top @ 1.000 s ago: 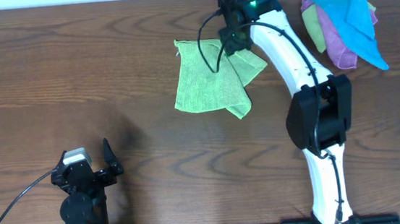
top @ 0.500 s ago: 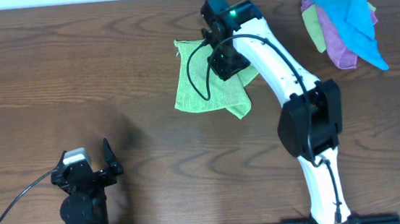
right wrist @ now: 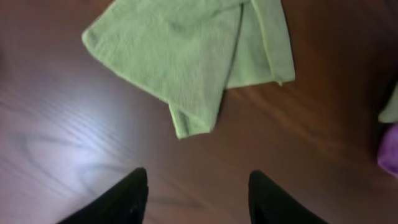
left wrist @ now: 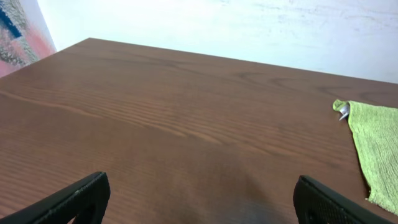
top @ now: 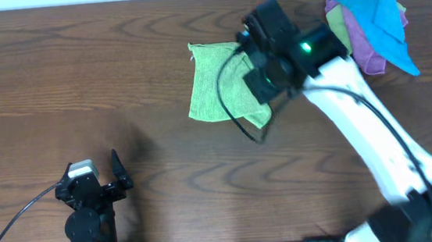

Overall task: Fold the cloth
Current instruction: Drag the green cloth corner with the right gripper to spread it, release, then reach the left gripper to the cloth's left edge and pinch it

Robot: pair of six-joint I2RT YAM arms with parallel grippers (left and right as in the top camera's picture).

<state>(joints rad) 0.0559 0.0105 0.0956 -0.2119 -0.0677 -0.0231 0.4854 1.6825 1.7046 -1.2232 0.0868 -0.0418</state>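
The lime-green cloth (top: pixel 214 86) lies flat at the far middle of the table, its right part folded over onto itself, with a small white tag (top: pixel 192 58) at its far left corner. My right gripper (top: pixel 264 79) hangs above the cloth's right edge, open and empty. In the right wrist view its fingers (right wrist: pixel 198 179) are over bare wood just short of the cloth's folded corner (right wrist: pixel 186 121). My left gripper (top: pixel 118 172) rests open and empty at the near left. In its wrist view (left wrist: pixel 200 190) the cloth (left wrist: pixel 376 149) shows at the far right.
A pile of blue (top: pixel 375 17) and purple (top: pixel 367 53) cloths, with a bit of green, lies at the far right corner. A purple edge (right wrist: pixel 390 149) shows at the right of the right wrist view. The table's far edge meets a white wall.
My right gripper rose and drew back towards the near right. The left arm has not moved.
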